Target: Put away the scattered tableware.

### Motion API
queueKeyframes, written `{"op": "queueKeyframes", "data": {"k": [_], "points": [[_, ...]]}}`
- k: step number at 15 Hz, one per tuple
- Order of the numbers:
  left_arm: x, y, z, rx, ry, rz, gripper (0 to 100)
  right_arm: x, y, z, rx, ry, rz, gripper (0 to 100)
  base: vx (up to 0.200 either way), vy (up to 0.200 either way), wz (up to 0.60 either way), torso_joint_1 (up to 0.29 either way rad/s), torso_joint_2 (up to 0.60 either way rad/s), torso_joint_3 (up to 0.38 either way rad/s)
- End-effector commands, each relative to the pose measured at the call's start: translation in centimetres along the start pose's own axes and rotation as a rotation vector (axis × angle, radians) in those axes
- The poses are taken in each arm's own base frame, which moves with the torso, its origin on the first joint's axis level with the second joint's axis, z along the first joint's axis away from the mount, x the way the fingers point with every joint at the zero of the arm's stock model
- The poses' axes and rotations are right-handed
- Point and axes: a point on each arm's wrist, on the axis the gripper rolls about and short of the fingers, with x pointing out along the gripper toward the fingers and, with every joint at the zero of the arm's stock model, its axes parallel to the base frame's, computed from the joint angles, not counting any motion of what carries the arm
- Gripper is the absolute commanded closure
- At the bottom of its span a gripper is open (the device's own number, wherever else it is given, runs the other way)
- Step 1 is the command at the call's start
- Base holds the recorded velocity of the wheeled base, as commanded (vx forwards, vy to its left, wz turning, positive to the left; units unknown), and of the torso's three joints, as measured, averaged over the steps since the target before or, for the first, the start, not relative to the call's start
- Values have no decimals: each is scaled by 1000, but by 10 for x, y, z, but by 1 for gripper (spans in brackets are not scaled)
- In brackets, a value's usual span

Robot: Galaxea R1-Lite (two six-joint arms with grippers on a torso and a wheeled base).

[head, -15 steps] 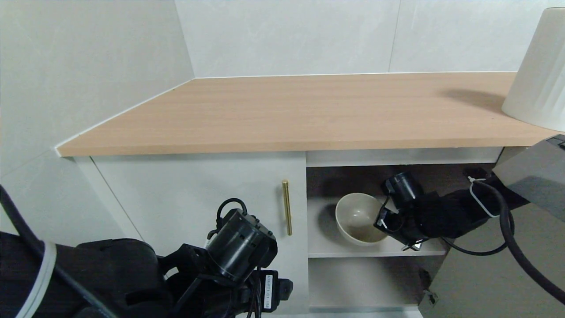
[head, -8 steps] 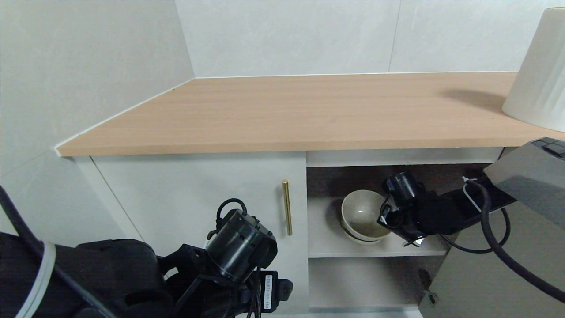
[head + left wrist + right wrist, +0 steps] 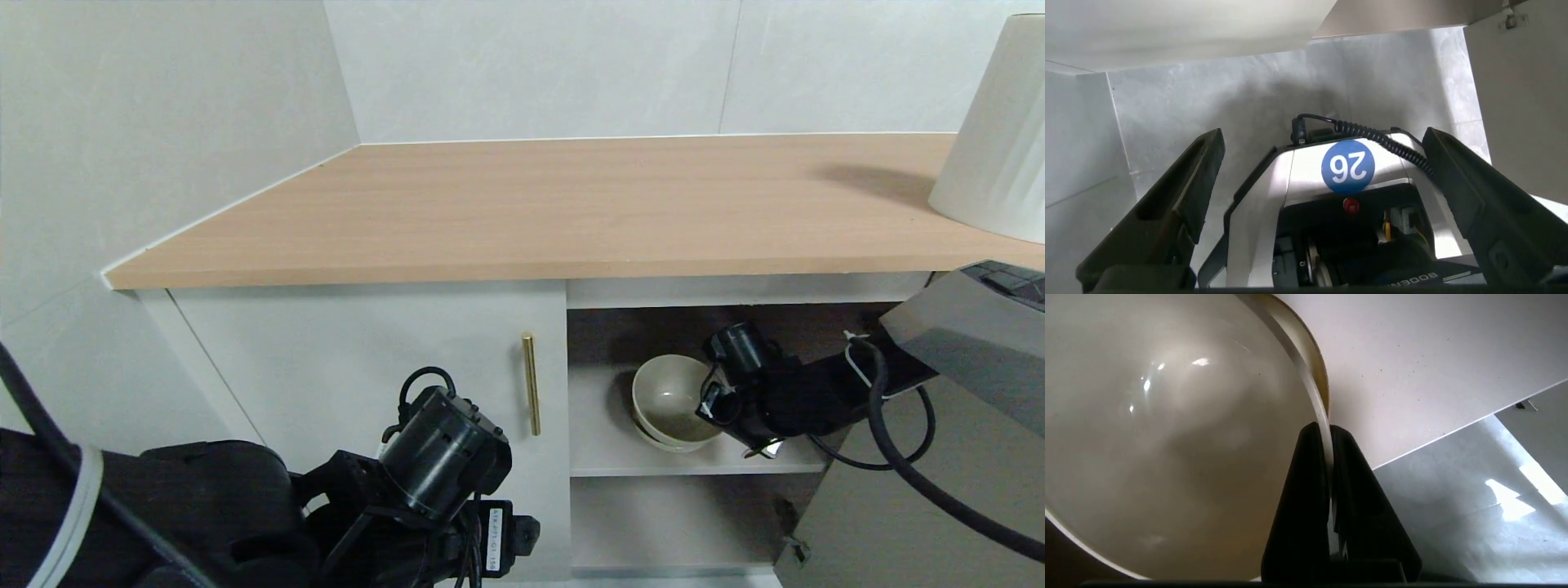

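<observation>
Now the bowl (image 3: 671, 398) is settling onto another bowl on the upper cabinet shelf (image 3: 596, 447), having gone deeper in and tipped less over the last second. The right gripper (image 3: 712, 402) is still pinching its rim, so letting go looks due. The left gripper (image 3: 1327, 208) is hanging spread wide, low outside.

The wooden bench (image 3: 531, 204) carries a white ribbed lampshade (image 3: 992, 139) at its right end. Below the bench's right half, a white shelf (image 3: 600, 453) holds a pale bowl (image 3: 669, 400), tilted over another, near the middle of the shelf's front edge.
</observation>
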Motion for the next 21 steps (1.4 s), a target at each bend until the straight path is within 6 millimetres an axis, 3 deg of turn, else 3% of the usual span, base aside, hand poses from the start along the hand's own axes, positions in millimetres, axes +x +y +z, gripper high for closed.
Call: {"op": "queueKeyframes", "data": {"k": [1, 2, 3, 11, 15, 18, 21], "points": [[0, 1, 0, -3, -1, 3, 0, 2, 0, -1, 0, 1, 1, 100, 0, 0, 0, 0, 0, 0], [0, 0, 1, -2, -2, 1, 0, 2, 0, -1, 1, -2, 2, 100, 0, 0, 0, 0, 0, 0], [0, 1, 1, -3, -1, 3, 0, 2, 0, -1, 0, 0, 4, 0, 0, 0, 0, 0, 0, 0], [-2, 2, 3, -11, -10, 2, 0, -8, 1, 1, -3, -1, 13, 0, 0, 0, 0, 0, 0, 0], [-35, 19, 13, -46, -38, 10, 0, -64, -9, -13, -240, 78, 122, 0, 0, 0, 0, 0, 0, 0], [-61, 35, 20, -82, -76, 8, 0, -124, -23, -36, -497, 179, 197, 0, 0, 0, 0, 0, 0, 0], [-81, 45, 17, -87, -83, 12, 0, -183, -38, -36, -583, 218, 227, 0, 0, 0, 0, 0, 0, 0]]}}
